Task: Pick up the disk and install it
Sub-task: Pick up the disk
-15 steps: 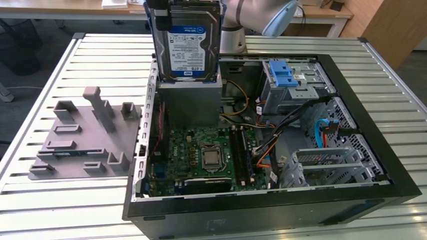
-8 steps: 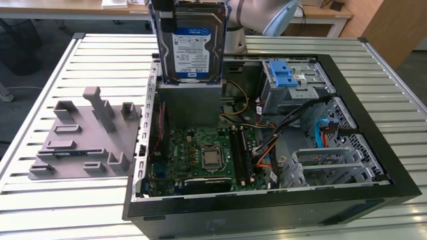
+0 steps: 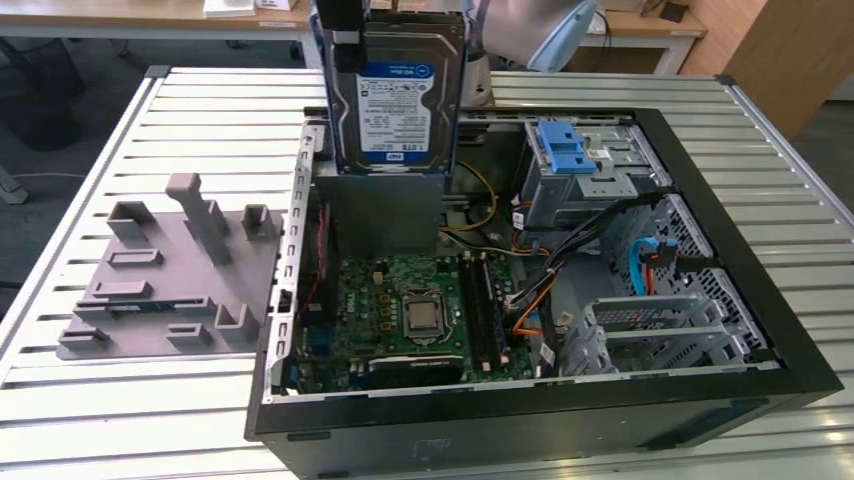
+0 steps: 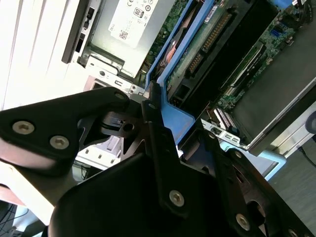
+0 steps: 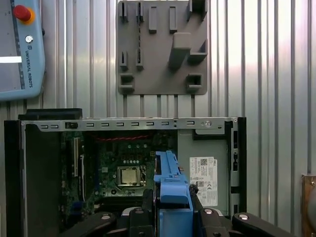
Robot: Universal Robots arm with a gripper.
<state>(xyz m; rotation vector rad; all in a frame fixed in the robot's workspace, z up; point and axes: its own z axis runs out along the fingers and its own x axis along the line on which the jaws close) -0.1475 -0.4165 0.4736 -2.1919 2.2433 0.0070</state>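
Transport step: fingers (image 4: pixel 159 148) clamp the disk (image 3: pixel 396 95) by its blue rails, upright above the open computer case (image 3: pixel 742 240); seating it likely needs alignment with the drive bay (image 3: pixel 601 190).

The exterior view is looking down at a slant across the worktop (image 3: pixel 107 400), taking in the whole open case (image 3: pixel 534 425). The first wrist view is facing straight down from high over the gripper (image 5: pixel 172 202), sharing the case, motherboard (image 5: pixel 123 163) and grey fixture (image 5: pixel 158 74) with it. The second wrist view is sighting close along the disk (image 4: pixel 183 121) into the case.
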